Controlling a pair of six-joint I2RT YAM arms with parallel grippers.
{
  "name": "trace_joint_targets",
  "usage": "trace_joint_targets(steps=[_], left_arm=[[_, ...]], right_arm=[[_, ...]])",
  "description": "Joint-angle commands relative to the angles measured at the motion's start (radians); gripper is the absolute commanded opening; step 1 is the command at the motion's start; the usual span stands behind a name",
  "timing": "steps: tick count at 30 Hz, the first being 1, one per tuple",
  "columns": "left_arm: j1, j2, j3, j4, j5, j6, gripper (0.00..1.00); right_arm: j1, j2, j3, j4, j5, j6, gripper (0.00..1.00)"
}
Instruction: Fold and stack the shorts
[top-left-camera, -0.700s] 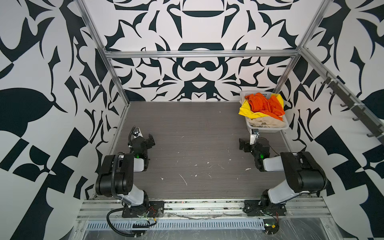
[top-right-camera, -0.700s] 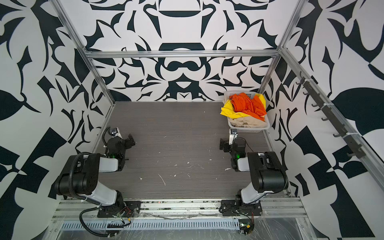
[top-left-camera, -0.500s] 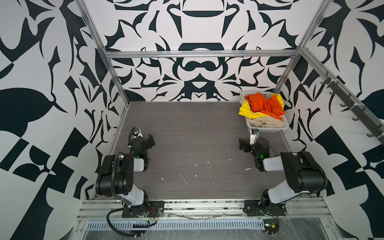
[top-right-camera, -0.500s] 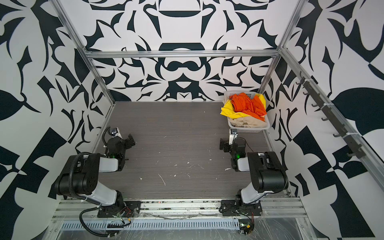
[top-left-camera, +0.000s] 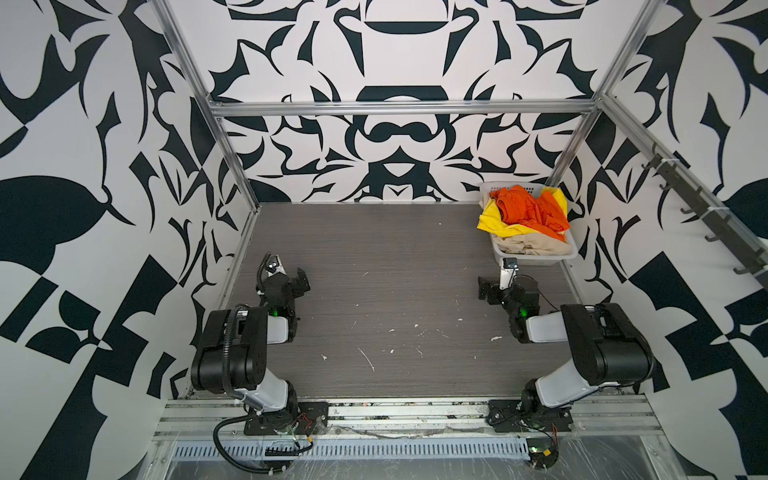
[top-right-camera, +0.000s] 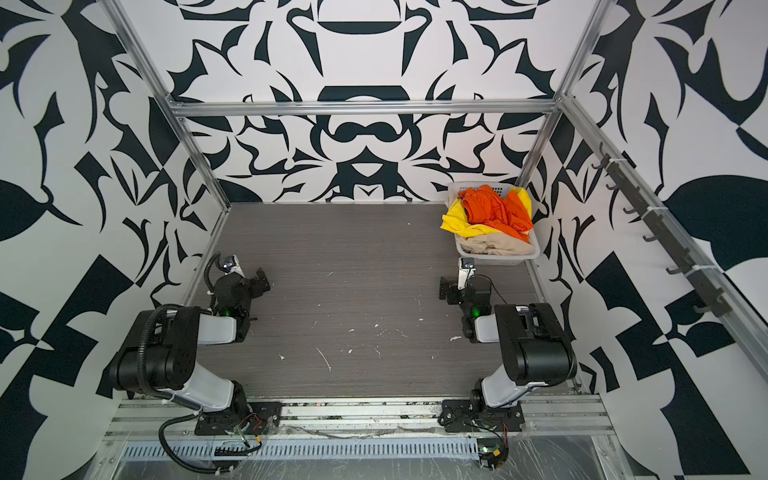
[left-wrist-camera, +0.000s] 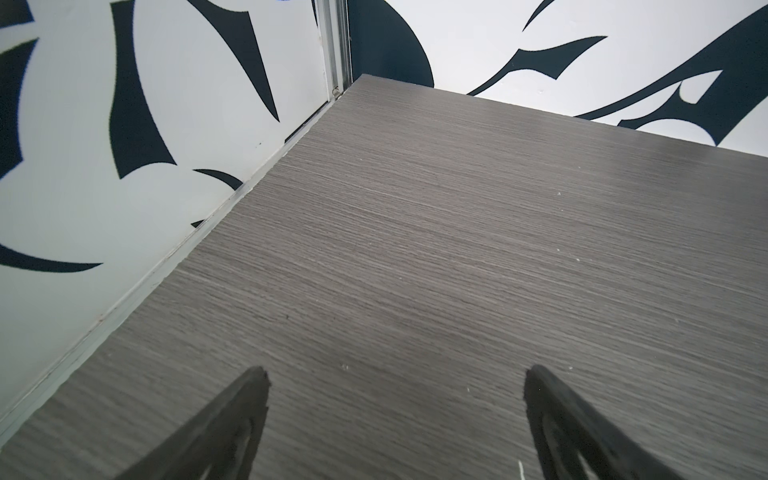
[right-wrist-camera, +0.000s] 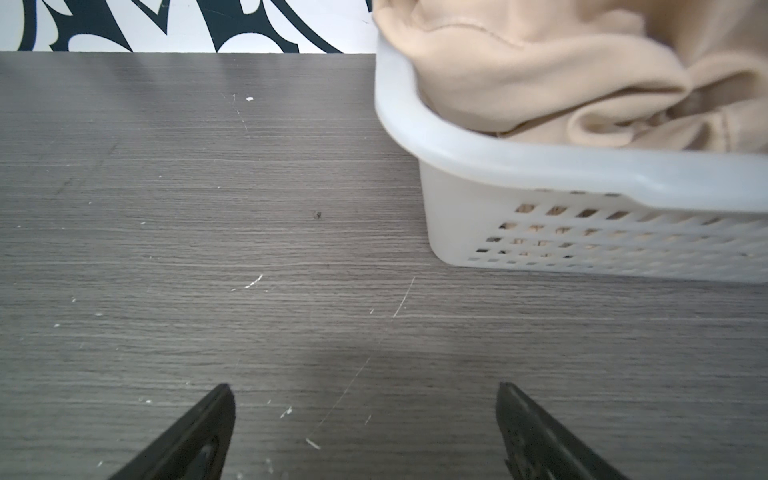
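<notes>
Top views: step = the very start, I'd judge; no pair out yet, nothing folded. All 3 lie heaped in the white perforated plastic basket (top-left-camera: 540, 261) at the far right corner of the grey wood-grain surface (top-left-camera: 395, 257). The bright orange cloth shorts (top-left-camera: 528, 208) are on top, the bright yellow cloth shorts (top-left-camera: 492, 220) spill over the rim, and the beige cloth shorts (top-left-camera: 532, 246) lie nearest the arms. The left hand (top-left-camera: 297, 284) sits low by the left wall, well apart from the basket. The right hand (top-left-camera: 490, 291) is just short of its near wall. Next move, prob.: right hand up & over the rim, pinch the orange pair, carry it to open surface. Loose cloth may drag its neighbours w/ it.

L wrist: left hand spread wide, nothing btwn the fingers, bare surface beyond. No shorts in view.

R wrist: right hand also wide open, empty, gripping nothing. Basket corner ahead, beige cloth bulging over the rim.
</notes>
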Motion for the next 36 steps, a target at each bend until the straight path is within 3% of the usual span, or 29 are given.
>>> trace_joint_targets(steps=[1,14,17,22,27,31,36], left_arm=[[0.0,-0.005,0.012,0.008,0.009,-0.003,0.99],[0.001,-0.008,0.004,0.019,0.018,0.005,1.0],[0.001,-0.054,0.02,-0.029,0.053,0.011,0.99],[-0.028,-0.257,0.152,-0.414,0.103,0.027,0.95],[-0.037,-0.392,0.283,-0.627,0.307,-0.107,0.9],[-0.063,-0.362,0.369,-0.676,0.416,-0.231,0.88],[-0.131,-0.245,0.507,-0.79,0.464,-0.262,0.86]], right_arm=[[0.007,-0.013,0.025,0.031,0.01,-0.005,1.0],[0.007,-0.02,0.024,0.033,0.019,-0.01,1.0],[0.006,-0.098,0.029,-0.036,0.017,-0.009,1.0],[0.006,-0.382,0.126,-0.481,-0.006,0.06,1.0],[0.007,-0.574,0.355,-0.999,-0.104,0.193,1.0],[0.006,-0.539,0.563,-1.211,-0.058,0.24,1.0],[-0.017,-0.269,0.922,-1.45,0.059,0.235,1.0]])
